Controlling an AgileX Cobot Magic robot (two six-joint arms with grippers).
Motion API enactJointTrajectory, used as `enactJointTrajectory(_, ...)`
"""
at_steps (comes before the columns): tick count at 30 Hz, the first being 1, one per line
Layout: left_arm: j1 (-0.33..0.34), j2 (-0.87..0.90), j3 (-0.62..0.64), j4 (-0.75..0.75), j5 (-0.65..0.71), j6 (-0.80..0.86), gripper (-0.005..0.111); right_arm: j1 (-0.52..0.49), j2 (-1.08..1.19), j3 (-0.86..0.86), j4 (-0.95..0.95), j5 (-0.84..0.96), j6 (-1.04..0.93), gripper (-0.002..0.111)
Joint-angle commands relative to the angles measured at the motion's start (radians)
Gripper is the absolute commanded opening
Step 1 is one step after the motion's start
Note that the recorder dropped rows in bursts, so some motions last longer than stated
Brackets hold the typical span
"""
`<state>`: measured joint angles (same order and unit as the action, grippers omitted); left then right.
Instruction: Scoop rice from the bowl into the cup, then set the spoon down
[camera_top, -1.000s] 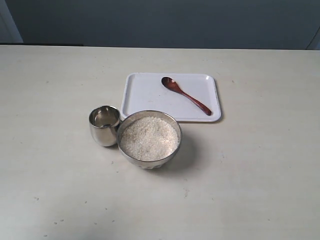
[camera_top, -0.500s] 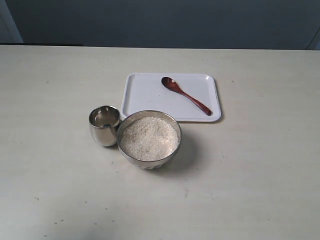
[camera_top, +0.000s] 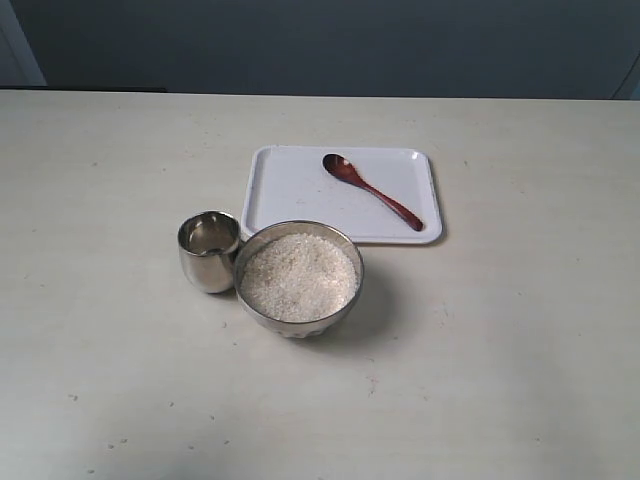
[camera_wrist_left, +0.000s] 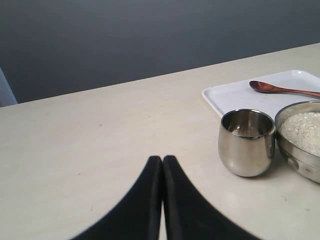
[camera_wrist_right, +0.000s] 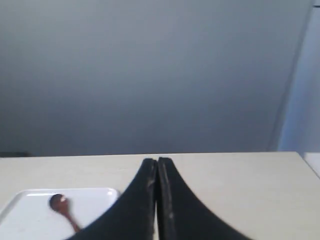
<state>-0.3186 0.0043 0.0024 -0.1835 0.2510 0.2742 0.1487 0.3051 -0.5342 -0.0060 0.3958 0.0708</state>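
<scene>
Seen from the left wrist, the bowl (camera_wrist_left: 300, 150) runs off the frame's edge, and the spoon (camera_wrist_left: 280, 89) loses its handle end the same way (so does the tray (camera_wrist_left: 225, 95)). From the right wrist the spoon is blurred, its handle end slipping behind the right end effector (camera_wrist_right: 156, 162).

The bowl (camera_top: 298, 325) is polished metal with a mirror-like wall; the cup (camera_top: 208, 260) just beside the bowl has the same bright finish. The rice (camera_top: 298, 275) in the bowl is matt and granular. The spoon (camera_top: 372, 190) beyond the bowl is glossy dark-red wood on a smooth white tray (camera_top: 285, 192), apparently plastic. The table (camera_top: 500, 350) is matt, lightly scuffed.
</scene>
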Motion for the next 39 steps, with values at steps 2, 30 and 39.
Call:
enactJointTrajectory(2,-0.003,-0.004,-0.002,0.000,-0.012,-0.003,0.001,-0.182,-0.152,0.189,0.042,-0.079,-0.037,0.000)
enactJointTrajectory(30,-0.003,-0.004,-0.002,0.000,-0.012,-0.003,0.001,-0.218,-0.305,0.534,0.064,-0.189,-0.097,0.000)
enactJointTrajectory(39,-0.003,-0.004,-0.002,0.000,-0.012,-0.003,0.001,-0.218,-0.305,0.534,0.064,-0.189,-0.097,0.000)
